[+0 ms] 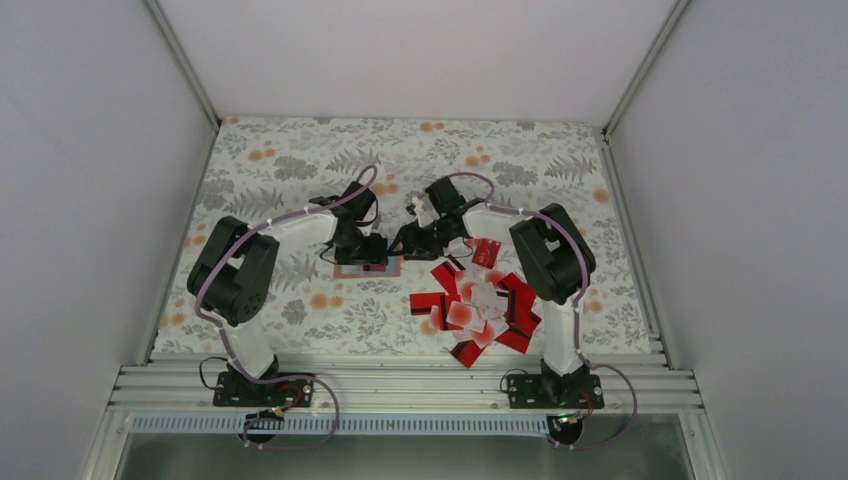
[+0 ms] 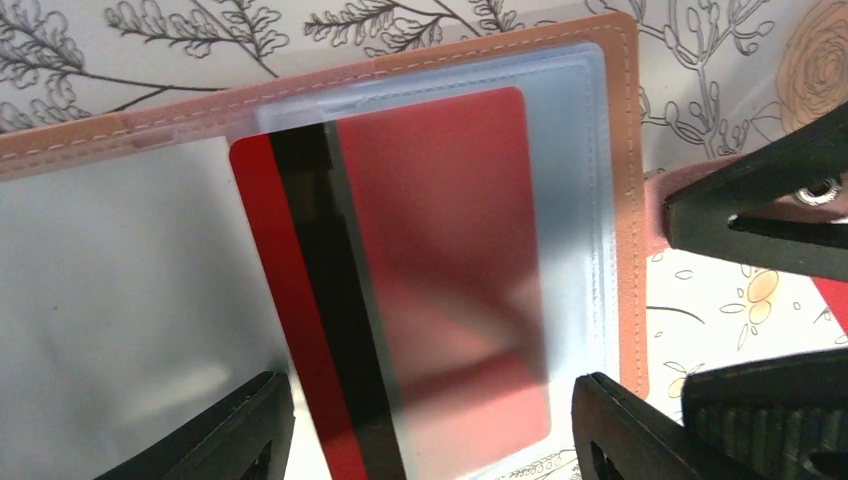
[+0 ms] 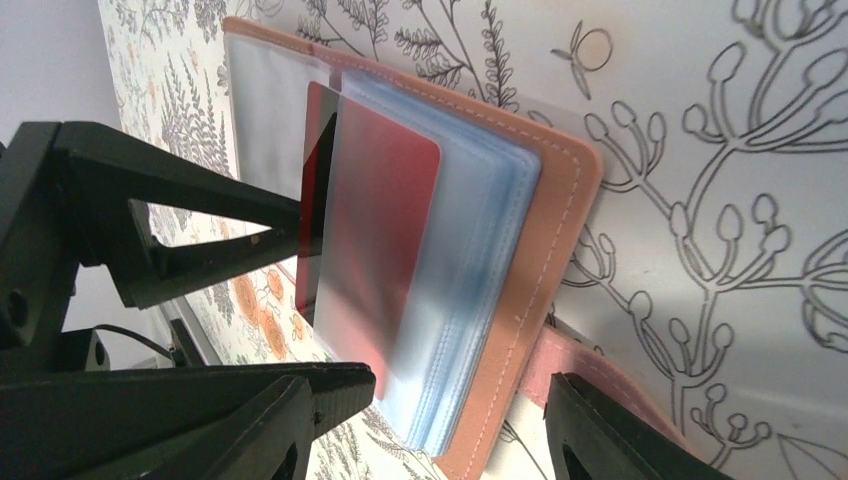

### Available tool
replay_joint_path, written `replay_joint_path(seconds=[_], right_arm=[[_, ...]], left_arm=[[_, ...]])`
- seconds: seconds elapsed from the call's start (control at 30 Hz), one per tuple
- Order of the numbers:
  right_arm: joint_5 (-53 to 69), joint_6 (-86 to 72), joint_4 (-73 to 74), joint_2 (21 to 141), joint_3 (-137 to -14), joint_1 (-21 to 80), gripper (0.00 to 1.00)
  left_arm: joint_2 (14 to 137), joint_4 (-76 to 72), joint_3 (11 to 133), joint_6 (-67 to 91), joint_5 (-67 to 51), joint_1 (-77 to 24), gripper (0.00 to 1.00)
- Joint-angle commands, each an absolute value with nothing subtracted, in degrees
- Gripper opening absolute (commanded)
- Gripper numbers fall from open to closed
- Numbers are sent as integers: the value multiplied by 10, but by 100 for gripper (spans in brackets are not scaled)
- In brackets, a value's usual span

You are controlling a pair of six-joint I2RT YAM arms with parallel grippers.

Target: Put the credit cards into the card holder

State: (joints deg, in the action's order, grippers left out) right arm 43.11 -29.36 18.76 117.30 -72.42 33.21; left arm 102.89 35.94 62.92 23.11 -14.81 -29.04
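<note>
The left gripper is set wide astride a red card half tucked under a clear sleeve of the open card holder; whether it is pinched cannot be told. The right gripper is held spread over the holder's strap. Other credit cards are heaped further right.

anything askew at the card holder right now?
Yes. The red card is only partway into the clear sleeve of the card holder: its black-stripe side sticks out uncovered, and it sits slightly slanted to the stitched border. The loose cards lie in a jumbled, overlapping heap.
</note>
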Motion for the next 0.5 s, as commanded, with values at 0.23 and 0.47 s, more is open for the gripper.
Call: replay_joint_path(seconds=[0.23, 0.47], right_arm=[[442, -292, 178, 1186, -724, 345, 60], [442, -288, 181, 1184, -723, 344, 59]], left_arm=[[988, 392, 646, 228, -90, -296, 72], [998, 356, 643, 222, -86, -295, 55]])
